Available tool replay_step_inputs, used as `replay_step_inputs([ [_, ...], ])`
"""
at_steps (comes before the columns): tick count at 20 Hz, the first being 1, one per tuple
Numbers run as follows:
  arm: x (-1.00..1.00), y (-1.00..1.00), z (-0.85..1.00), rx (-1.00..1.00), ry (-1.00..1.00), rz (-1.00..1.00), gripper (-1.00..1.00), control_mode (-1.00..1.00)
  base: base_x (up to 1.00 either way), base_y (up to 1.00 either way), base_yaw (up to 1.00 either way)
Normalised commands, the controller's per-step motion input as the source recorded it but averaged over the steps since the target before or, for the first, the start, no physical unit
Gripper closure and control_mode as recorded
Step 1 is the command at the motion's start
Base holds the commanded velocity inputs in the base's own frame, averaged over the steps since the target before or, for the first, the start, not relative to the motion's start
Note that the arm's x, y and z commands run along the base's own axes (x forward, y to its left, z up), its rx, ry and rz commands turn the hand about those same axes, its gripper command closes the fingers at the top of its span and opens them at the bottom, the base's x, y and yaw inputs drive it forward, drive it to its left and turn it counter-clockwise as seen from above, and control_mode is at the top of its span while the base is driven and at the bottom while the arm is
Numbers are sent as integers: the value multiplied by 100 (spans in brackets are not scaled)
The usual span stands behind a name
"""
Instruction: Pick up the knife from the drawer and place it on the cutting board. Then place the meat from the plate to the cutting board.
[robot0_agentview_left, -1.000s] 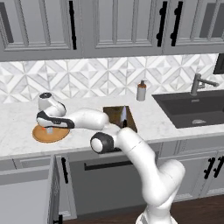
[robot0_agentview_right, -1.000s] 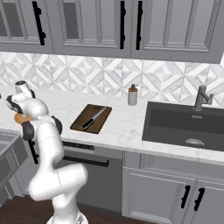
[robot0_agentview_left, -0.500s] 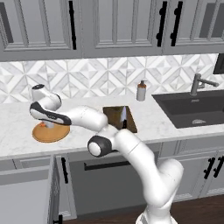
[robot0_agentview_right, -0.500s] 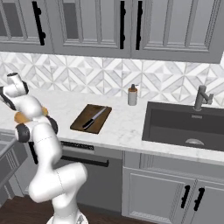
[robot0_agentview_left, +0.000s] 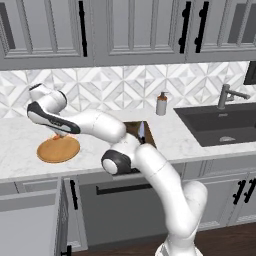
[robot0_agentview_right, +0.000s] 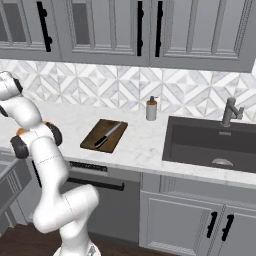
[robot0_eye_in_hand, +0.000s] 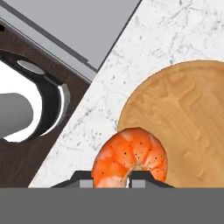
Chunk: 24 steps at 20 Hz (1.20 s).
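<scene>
Arm stretched far left, end effector (robot0_eye_in_hand: 131, 177) closed, pointing downward.

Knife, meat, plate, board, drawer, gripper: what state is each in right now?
knife: lying flat on the cutting board.
cutting board: flat on the counter, holding the knife.
meat: clamped in the gripper, lifted above the plate's edge.
plate: on the counter, nothing on it.
drawer: open.
gripper: shut on the meat.

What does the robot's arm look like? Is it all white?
Mostly. The arm is made of smooth, rounded white tubes with dark grey rings at the joints, like the round one at its elbow. Its end effector has two small dark finger tips. No cables show, but there is small printing on the dark band near the wrist.
</scene>
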Motion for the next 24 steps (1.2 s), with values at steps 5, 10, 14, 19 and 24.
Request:
replay_step_inputs([
  [5,-100,-100,-95,-4,-38,-3,100,-100,0,0,0],
  [10,-100,-100,-77,-16,-44,-5,100,-100,0,0,0],
  [14,-88,-100,3,-16,-54,-2,100,-100,0,0,0],
  [19,-44,-100,39,-6,-60,-5,100,-100,0,0,0],
  [24,14,-100,52,-4,-48,-9,100,-100,0,0,0],
])
